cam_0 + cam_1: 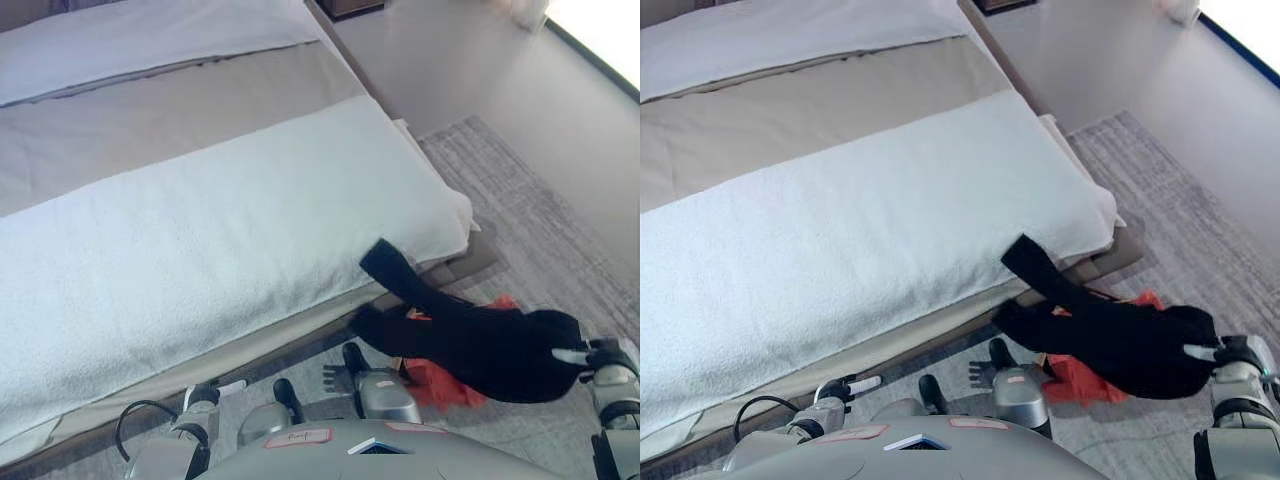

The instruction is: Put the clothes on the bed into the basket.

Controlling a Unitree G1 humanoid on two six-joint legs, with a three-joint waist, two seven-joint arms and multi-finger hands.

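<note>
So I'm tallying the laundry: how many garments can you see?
2. A black garment hangs from the right hand beside the bed. A red garment lies beneath it, mostly covered, so more may be hidden.
</note>
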